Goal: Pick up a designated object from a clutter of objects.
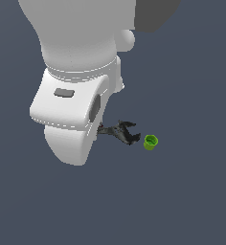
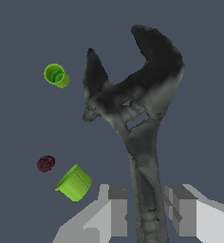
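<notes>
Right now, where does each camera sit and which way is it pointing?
Exterior view: off the arm, high, looking down past the white arm at the dark grey tool and a green cup.
Wrist view: on the wrist, looking past the hand, whose fingers flank the tool's handle, toward the floor.
Shared: the tool and, probably, the cup.

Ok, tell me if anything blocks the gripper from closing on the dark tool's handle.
Nothing visible does. The gripper is open with one finger on each side of the dark tool handle. The green cups and red ball lie apart from it.
</notes>
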